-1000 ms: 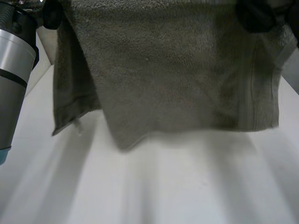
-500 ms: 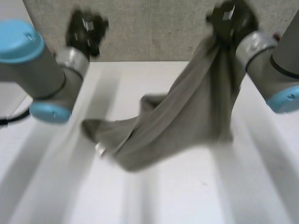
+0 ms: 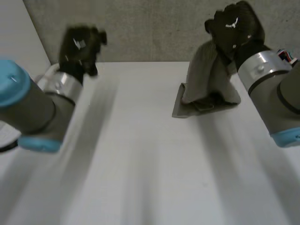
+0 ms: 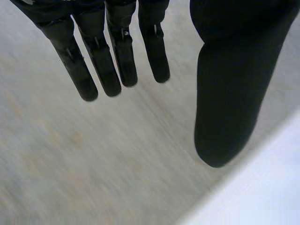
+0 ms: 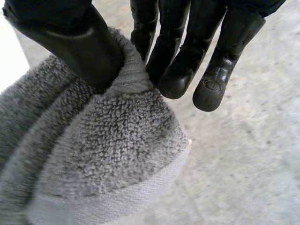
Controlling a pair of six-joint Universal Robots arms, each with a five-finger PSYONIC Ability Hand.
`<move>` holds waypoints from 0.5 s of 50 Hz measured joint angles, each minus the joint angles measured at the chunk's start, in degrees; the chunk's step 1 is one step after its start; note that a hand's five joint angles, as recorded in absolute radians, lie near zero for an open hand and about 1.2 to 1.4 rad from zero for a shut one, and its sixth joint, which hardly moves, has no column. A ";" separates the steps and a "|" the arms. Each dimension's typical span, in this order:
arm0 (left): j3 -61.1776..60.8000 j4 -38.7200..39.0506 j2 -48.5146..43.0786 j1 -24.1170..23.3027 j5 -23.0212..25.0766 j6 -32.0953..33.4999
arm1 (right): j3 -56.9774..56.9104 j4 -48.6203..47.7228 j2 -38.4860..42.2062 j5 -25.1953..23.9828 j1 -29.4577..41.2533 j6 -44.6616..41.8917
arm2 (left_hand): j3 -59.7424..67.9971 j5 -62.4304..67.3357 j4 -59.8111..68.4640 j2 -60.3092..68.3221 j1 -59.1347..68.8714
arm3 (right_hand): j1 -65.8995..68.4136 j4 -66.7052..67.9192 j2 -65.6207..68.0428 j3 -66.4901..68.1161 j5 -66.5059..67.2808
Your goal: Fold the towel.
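1. The grey towel (image 3: 206, 79) is at the far right part of the white table (image 3: 140, 164), close to the grey wall (image 3: 150, 28) behind it.
2. The towel hangs in a narrow bunch from the right robot hand (image 3: 234, 28). Its lower part rests on the table in a crumpled heap, and a flat hemmed flap pokes out toward the table's middle.
3. The right robot hand is raised above the table in front of the wall, at the end of the right arm (image 3: 272, 89), which comes in from the right side of the head view.
4. In the right wrist view, this robot hand pinches a gathered fold of the terry cloth. Its thumb (image 5: 75, 42) presses one side and its fingers (image 5: 173, 65) close in on the other, and the rest of the towel bulges below the grip.
5. The left robot hand (image 3: 80, 47) is raised at the far left of the table, also in front of the wall and well apart from the towel. The left arm (image 3: 33, 108) reaches up to it from the near left.
6. In the left wrist view, the left robot hand is wide open and holds nothing. Its fingers (image 4: 117, 61) are straight and side by side, and its thumb (image 4: 229, 93) is set apart from them. The grey wall and an edge of the white table lie beyond the fingertips.
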 measured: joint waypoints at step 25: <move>-3.41 -0.55 -4.90 -7.31 1.12 -36.84 | -8.33 3.51 -7.74 5.82 11.64 -0.66 | -20.99 -12.14 -21.03 -21.06 -20.75 | 0.00 0.00 0.00 0.00 -0.02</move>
